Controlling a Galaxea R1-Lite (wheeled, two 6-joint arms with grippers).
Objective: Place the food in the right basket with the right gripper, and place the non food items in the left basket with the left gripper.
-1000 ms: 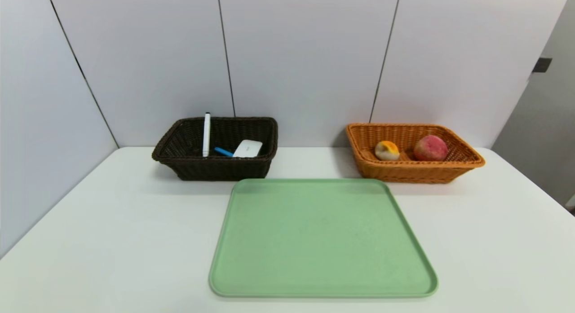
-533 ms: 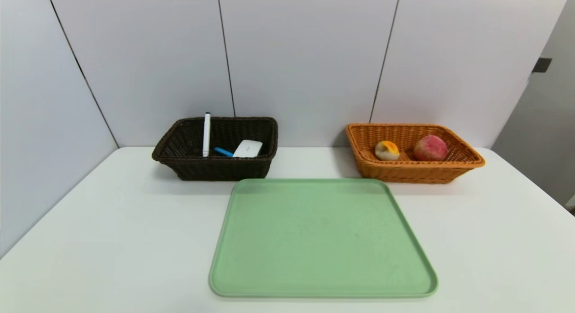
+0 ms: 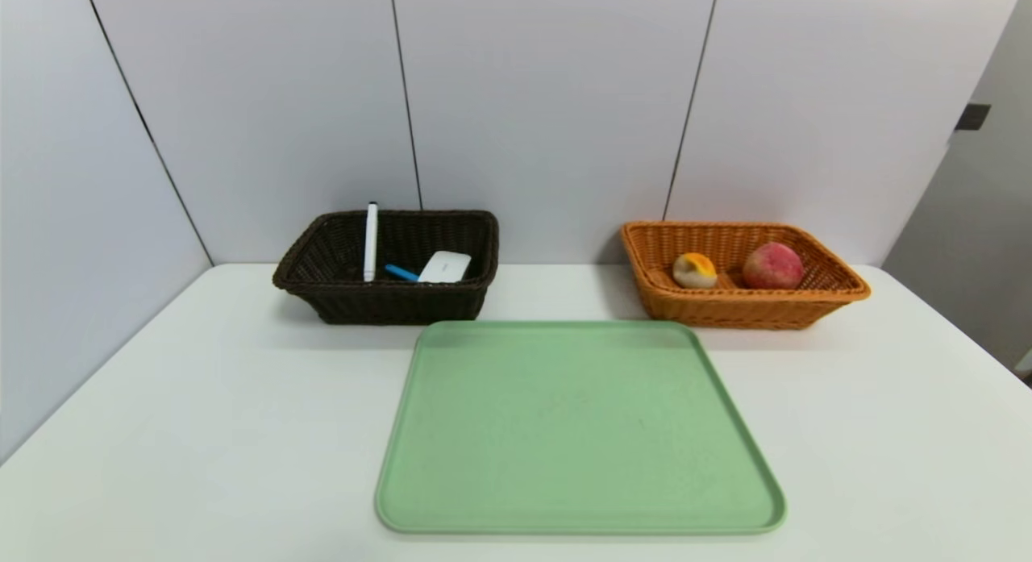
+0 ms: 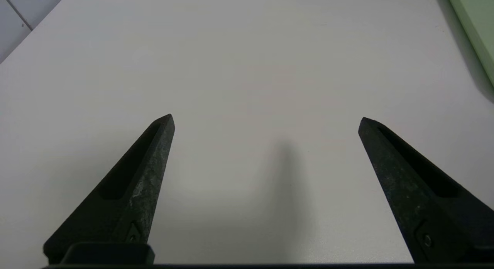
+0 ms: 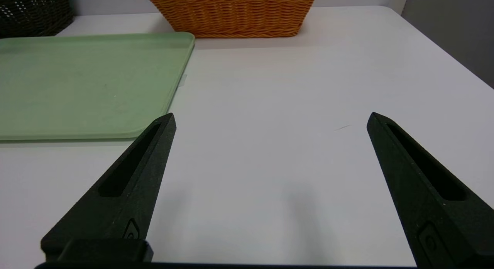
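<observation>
Sort state: all items in baskets. Dark basket (image 3: 387,304), left of the tray's centerline at the back of the table (image 3: 242,433), holds the non-food. Marker (image 3: 371,241) leans up against the back rim, black tip above it. Box (image 3: 445,267), white, sits toward the right side. Blue handle (image 3: 401,272) pokes out just beside the box; the rest of that item is hidden.

Orange basket (image 3: 746,308), back right, holds the food. Bun (image 3: 695,270) on the left, orange-yellow top showing. Peach (image 3: 772,266) to its right, pink-red. Small gap between the two.

Tray (image 3: 576,425), green, lies flat in front, between the baskets' outer ends, nothing on it.

Left gripper (image 4: 266,116): over bare table, left of the tray, fingers spread wide, nothing pinched. Right gripper (image 5: 272,114): over bare table, right of the tray and in front of the orange basket, fingers spread wide too, nothing pinched. Both out of the head view. Wall (image 3: 556,102), white panels, stands behind the baskets.
</observation>
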